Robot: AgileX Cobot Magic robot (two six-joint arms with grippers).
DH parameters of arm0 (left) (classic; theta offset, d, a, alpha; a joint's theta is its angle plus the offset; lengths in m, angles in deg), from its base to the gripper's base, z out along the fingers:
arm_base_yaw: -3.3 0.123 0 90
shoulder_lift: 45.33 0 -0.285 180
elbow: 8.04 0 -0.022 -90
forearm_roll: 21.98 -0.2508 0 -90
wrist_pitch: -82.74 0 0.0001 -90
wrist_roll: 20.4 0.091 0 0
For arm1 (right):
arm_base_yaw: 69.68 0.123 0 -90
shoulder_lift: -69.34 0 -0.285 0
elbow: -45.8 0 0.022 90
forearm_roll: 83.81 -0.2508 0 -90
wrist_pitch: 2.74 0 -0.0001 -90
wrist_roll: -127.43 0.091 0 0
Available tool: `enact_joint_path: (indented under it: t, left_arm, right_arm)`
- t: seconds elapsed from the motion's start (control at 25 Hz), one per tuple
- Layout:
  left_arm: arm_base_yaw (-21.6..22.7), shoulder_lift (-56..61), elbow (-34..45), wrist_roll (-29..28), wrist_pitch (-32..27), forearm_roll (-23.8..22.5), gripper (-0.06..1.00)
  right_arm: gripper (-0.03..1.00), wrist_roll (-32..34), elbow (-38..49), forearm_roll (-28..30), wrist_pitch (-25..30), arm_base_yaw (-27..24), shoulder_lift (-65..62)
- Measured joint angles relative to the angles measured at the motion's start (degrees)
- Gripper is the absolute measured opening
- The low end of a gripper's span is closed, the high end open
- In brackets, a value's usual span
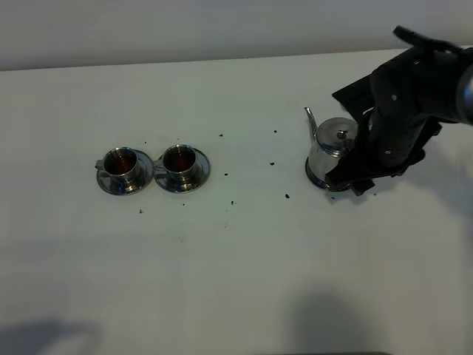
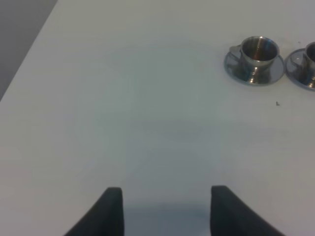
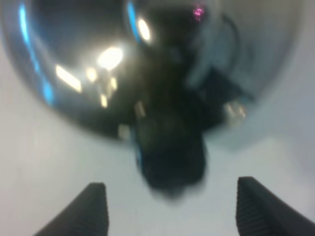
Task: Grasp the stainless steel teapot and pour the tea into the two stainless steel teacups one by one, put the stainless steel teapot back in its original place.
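The stainless steel teapot (image 1: 331, 146) stands upright on the white table at the right, its spout pointing left. My right gripper (image 1: 346, 177) is at its handle side, low by the base. In the right wrist view the fingers (image 3: 93, 209) stand wide apart, with the dark handle (image 3: 170, 157) between them and touching neither; the gripper (image 3: 172, 209) is open and the teapot's shiny body (image 3: 123, 64) fills the view. The two stainless steel teacups (image 1: 122, 166) (image 1: 179, 162) sit on saucers at the left, each with dark tea in it. My left gripper (image 2: 166, 209) hangs open over bare table, with the two teacups ahead of it, to the right.
Small dark specks (image 1: 287, 196) lie scattered on the table between the cups and the pot. The table's back edge (image 1: 222, 61) runs along the top of the exterior view. In the left wrist view, a table edge (image 2: 29, 54) borders a grey floor.
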Motion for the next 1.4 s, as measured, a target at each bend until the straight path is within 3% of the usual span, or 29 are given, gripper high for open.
enact_joint_path:
  t: [0.2, 0.32, 0.56, 0.92, 1.16, 1.4]
  left_arm:
    - [0.0, 0.0, 0.0, 0.0, 0.0, 0.0, 0.44]
    - [0.0, 0.0, 0.0, 0.0, 0.0, 0.0, 0.44]
    - [0.0, 0.0, 0.0, 0.0, 0.0, 0.0, 0.44]
    - [0.0, 0.0, 0.0, 0.1, 0.0, 0.0, 0.44]
    - [0.0, 0.0, 0.0, 0.0, 0.0, 0.0, 0.44]
    - [0.0, 0.0, 0.0, 0.2, 0.0, 0.0, 0.44]
  right_arm:
    - [0.53, -2.3, 1.4, -1.1, 12.4, 0.0, -8.3]
    - [0.51, -4.9, 6.6, -4.1, 16.1, 0.0, -15.5]
    - [0.49, -8.8, 22.4, -9.9, 14.4, 0.0, -36.4]
    - [0.49, -10.6, 40.7, -10.4, 13.4, 0.0, -67.1]
    - [0.49, -10.9, 45.7, -10.5, 11.4, 0.0, -80.6]
    - [0.49, -10.7, 45.8, -10.5, 10.9, 0.0, -82.6]
